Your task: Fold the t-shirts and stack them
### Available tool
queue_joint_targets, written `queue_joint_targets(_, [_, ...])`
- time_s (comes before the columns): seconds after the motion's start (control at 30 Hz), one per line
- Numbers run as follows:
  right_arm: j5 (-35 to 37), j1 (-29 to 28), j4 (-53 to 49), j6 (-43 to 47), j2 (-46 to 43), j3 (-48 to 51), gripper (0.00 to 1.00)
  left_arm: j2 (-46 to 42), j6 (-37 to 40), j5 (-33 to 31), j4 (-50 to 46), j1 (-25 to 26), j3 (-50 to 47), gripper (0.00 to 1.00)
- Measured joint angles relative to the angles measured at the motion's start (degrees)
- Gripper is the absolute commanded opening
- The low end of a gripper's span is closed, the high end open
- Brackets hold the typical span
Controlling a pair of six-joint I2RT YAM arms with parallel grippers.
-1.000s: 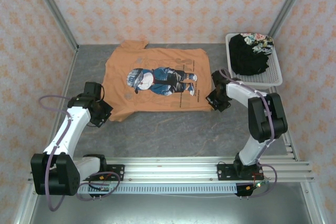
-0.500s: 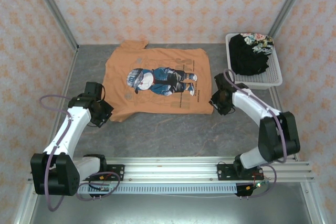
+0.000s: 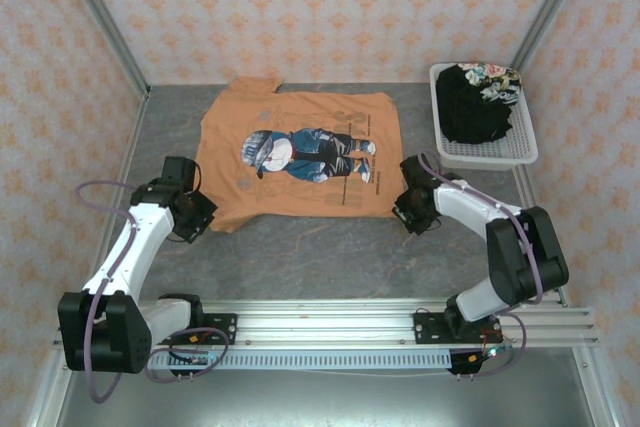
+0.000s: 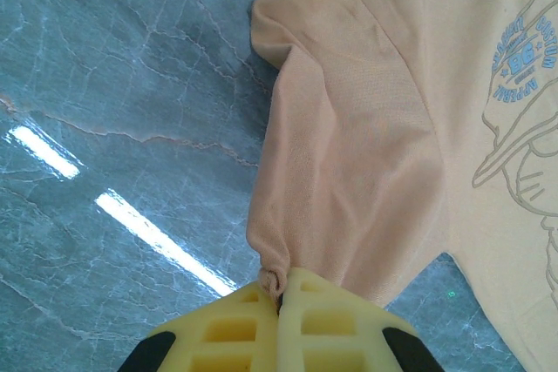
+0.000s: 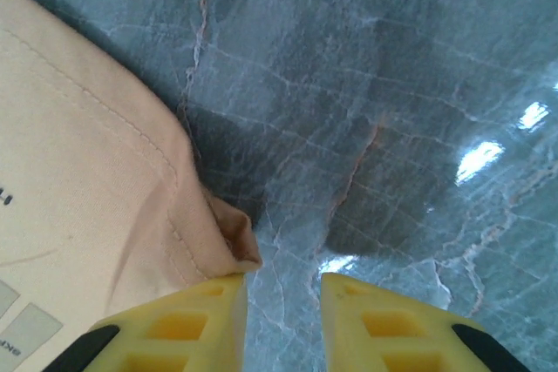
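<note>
Orange t-shirt (image 3: pixel 300 157): spread flat on table (image 3: pixel 330 247), print up.
Left gripper (image 4: pixel 281 298): clamped on the shirt's near-left sleeve tip; arm stretched forward, wrist low.
Right gripper (image 5: pixel 283 289): narrowly parted, empty, the shirt's near-right hem corner just beside one finger; elbow bent outward.
Black t-shirt (image 3: pixel 478 102): in basket (image 3: pixel 520 152), right of the orange shirt.

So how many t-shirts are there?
2. The orange t-shirt lies spread flat on the table; the black t-shirt is bunched in the white basket. Others could be hidden beneath the black one.
</note>
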State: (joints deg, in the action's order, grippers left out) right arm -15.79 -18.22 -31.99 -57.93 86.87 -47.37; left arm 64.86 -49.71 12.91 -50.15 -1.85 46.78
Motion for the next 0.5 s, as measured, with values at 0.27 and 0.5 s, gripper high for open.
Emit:
queue_joint_targets(0.27, [-0.33,0.0,1.18,-0.42,2.47,-2.51,0.28,0.0,0.0,-0.02,0.02,0.0,-0.02,0.0])
queue_joint_targets(0.5, [-0.33,0.0,1.25,-0.37,2.69,-3.43,0.3,0.02,-0.28,0.11,0.04,0.0,-0.02,0.0])
